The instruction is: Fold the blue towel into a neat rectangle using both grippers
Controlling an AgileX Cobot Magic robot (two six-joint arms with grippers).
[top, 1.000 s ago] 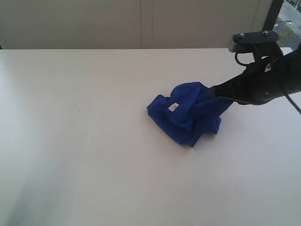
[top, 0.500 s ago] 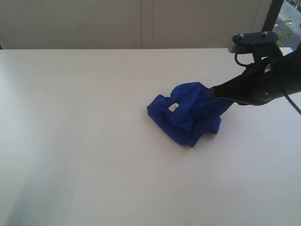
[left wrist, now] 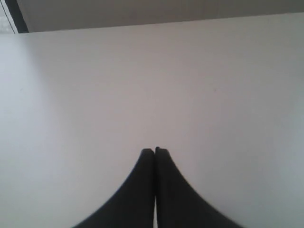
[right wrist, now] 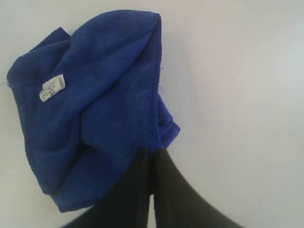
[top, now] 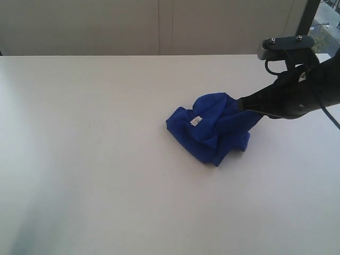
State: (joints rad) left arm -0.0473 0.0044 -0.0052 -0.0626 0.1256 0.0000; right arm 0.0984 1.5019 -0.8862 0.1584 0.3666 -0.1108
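Observation:
The blue towel (top: pixel 210 130) lies crumpled in a heap on the white table (top: pixel 79 159), right of the middle, with its small white tag (top: pixel 196 121) facing up. My right gripper (top: pixel 241 103) reaches in from the right and meets the heap's upper right edge. In the right wrist view the black fingers are pressed together with their tips (right wrist: pixel 153 151) pinching a fold of the towel (right wrist: pixel 95 109) at its hem. My left gripper (left wrist: pixel 155 150) is shut with nothing in it over bare table (left wrist: pixel 142 71). It does not show in the exterior view.
A pale wall runs along the table's far edge (top: pixel 159 54). The right arm's black body and cable (top: pixel 297 90) hang over the table's right side, with a dark window frame (top: pixel 308 16) behind them.

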